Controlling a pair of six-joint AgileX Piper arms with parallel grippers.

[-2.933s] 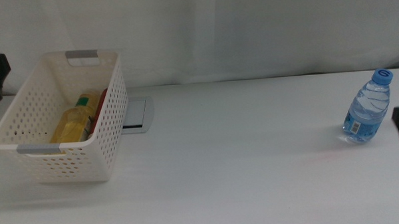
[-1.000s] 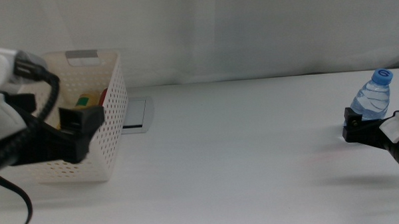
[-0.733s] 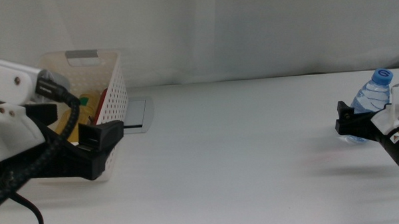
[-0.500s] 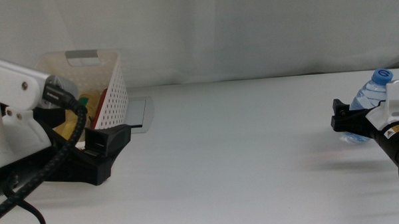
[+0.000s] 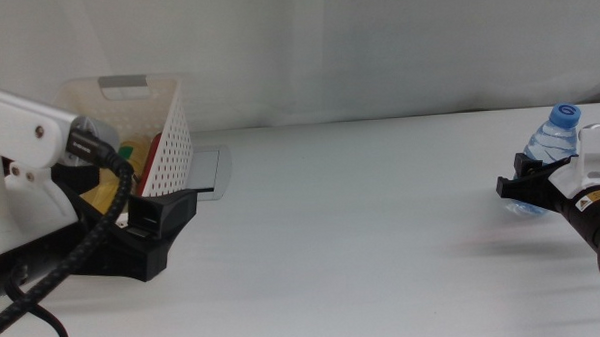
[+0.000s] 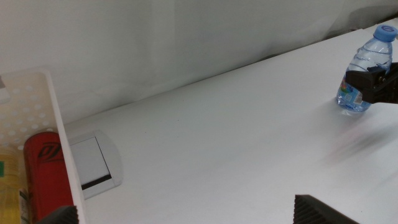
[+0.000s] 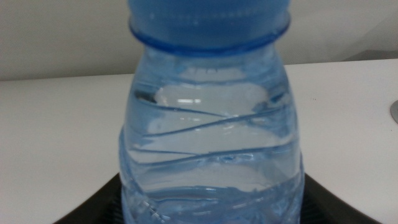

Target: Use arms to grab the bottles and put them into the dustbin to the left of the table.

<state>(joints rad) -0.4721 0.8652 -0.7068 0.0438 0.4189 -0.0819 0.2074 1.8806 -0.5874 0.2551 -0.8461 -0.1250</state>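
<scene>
Water bottle (image 5: 550, 160) upright at table's right end; yellow bottle (image 5: 115, 185) and red can (image 6: 48, 174) inside white basket (image 5: 169, 133).

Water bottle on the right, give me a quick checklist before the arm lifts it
1. Water bottle between the right tool's jaws: ok, a jaw shows on each side in the right wrist view.
2. Grip firm enough to lift: cannot tell.
3. Bottle upright, blue cap on: ok.
4. Dustbin has room: ok, only the red can and yellow-drink bottle are inside.
5. Path to the dustbin: not ok, the left tool sits in front of it.
</scene>
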